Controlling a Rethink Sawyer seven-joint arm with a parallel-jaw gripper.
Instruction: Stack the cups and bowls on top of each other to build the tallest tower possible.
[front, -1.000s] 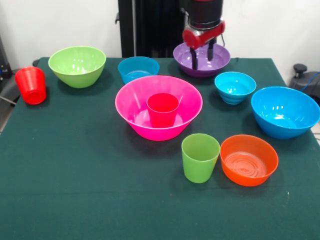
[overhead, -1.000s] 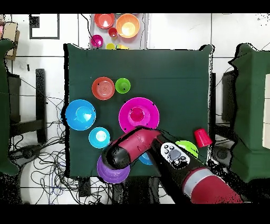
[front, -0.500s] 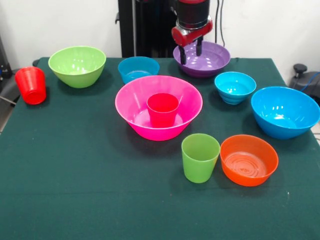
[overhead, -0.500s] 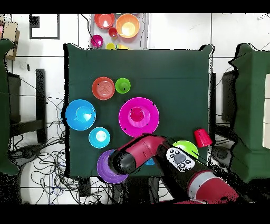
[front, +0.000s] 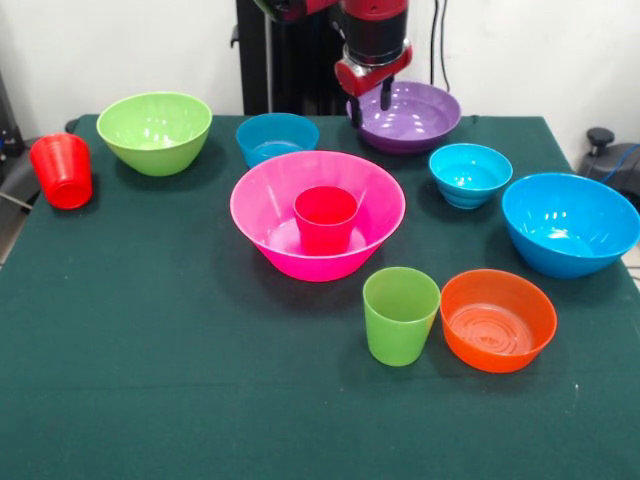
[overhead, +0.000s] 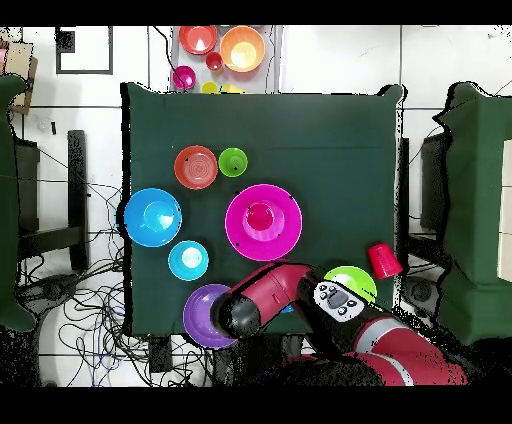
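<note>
My gripper (front: 368, 106) is open and empty, hanging over the left rim of the purple bowl (front: 415, 120) at the table's far side. The hot pink bowl (front: 262, 208) stands mid-table with the crimson-pink cup (front: 325, 218) upright inside it. The lime green cup (front: 400, 315) and the orange bowl (front: 497, 320) stand in front. The large blue bowl (front: 570, 223) and a small cyan bowl (front: 470, 173) are at the right. Another cyan bowl (front: 277, 137), the lime green bowl (front: 154, 130) and the red-orange cup (front: 62, 170) are at the left. In the overhead view the arm (overhead: 250, 305) covers the gripper beside the purple bowl (overhead: 203, 315).
The black pedestal (front: 290, 60) stands behind the table's far edge. In the overhead view a tray (overhead: 262, 82) beyond the table holds several more bowls. Cables lie on the floor (overhead: 80, 300) beside the table.
My gripper has come down a little and moved left to over the purple bowl's rim, still empty. Bowls and cups have not moved.
</note>
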